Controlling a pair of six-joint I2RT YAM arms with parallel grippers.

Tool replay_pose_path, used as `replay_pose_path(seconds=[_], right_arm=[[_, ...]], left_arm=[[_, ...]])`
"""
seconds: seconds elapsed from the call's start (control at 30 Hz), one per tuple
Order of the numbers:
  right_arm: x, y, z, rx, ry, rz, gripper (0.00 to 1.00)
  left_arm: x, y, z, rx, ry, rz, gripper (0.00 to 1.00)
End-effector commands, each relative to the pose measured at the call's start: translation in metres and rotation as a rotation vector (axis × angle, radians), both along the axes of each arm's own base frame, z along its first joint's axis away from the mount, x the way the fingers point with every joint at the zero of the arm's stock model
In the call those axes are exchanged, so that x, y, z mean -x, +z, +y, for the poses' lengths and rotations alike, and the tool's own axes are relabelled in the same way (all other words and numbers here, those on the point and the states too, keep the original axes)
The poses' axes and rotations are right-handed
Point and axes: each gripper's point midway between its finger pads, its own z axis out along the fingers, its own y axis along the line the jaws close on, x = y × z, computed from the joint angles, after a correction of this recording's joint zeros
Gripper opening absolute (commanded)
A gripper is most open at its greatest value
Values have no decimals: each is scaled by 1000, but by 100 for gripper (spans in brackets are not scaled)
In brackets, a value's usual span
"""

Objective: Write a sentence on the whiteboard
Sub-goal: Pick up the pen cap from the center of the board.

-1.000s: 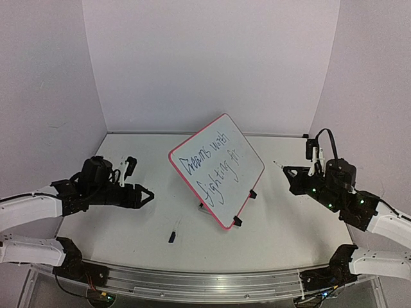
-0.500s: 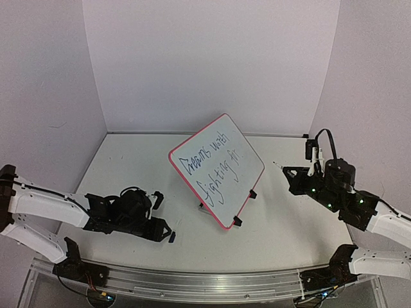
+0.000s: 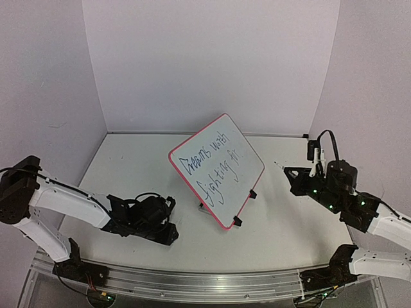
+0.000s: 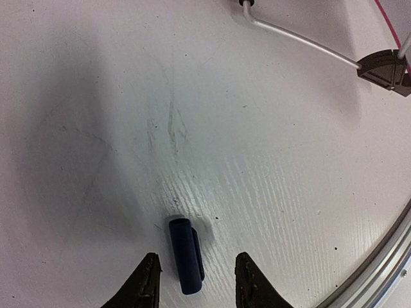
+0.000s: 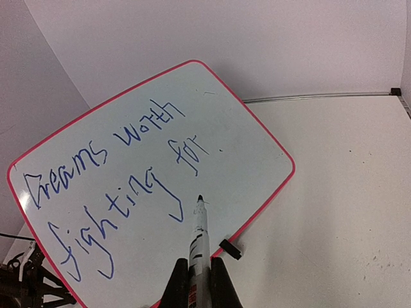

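The whiteboard (image 3: 218,168) with a red-pink rim stands tilted mid-table on black clip feet; blue writing on it reads "Dreams worth fighting for." It takes up the left and middle of the right wrist view (image 5: 128,173). My right gripper (image 3: 297,174) is shut on a white marker (image 5: 200,240), uncapped, tip pointing at the board and held apart from it, to the board's right. My left gripper (image 3: 168,232) is open, low over the table left of the board's front foot. In the left wrist view a dark blue marker cap (image 4: 184,255) lies on the table between my open fingertips (image 4: 149,282).
A thin white wire stand (image 4: 302,40) and a black foot (image 4: 385,69) of the board lie ahead of the left gripper. The metal rail (image 3: 205,282) runs along the table's near edge. Walls enclose the table on the left, back and right.
My left arm has swung from the far left down and rightwards to the blue cap near the table's front, lowering around it. The right arm and the board have stayed still.
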Motion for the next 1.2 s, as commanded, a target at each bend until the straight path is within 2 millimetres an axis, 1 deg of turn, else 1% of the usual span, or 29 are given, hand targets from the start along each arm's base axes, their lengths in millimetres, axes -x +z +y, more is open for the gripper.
replay_pose_path(seconds=[0.0,0.2,0.3,0.53,0.67,0.8,0.83,0.87,0.9,0.97,1.03,1.07,1.1,1.13,1.17], right_arm=[[-2,1,-5,-8,-26,-8,0],[-1,0,-6,-10,-28,-8,0],[-1,1,-6,-12,-29,-9,0],[0,1,-7,-10,-30,-8,0],[-1,0,-7,-9,-31,-8,0],[-1,2,-6,-11,-31,-11,0],[-1,3,-6,-12,-30,-12,0],[0,2,-7,-1,-29,3,0],[1,4,-7,6,-26,11,0],[3,6,-9,38,-25,40,0],[5,9,-13,75,-32,63,0],[7,14,-15,93,-32,71,0],[7,17,-15,89,-32,66,0],[9,17,-16,108,-24,79,0],[10,20,-16,113,-21,85,0]], left_arm=[[-5,3,-1,-74,25,-40,37],[0,-4,2,-151,12,-50,32],[3,-9,6,-203,5,-52,28],[10,-11,6,-258,-15,-71,26],[11,-16,1,-259,-34,-68,19],[12,-17,3,-272,-30,-64,6],[12,-17,4,-276,-27,-67,5],[10,-14,9,-283,-7,-71,1],[10,-11,12,-284,9,-77,0],[9,-4,18,-265,39,-92,0],[7,9,28,-226,78,-116,0],[6,20,33,-191,94,-140,0],[5,21,33,-191,95,-142,0],[4,35,36,-152,98,-167,0],[3,44,36,-128,98,-182,0]])
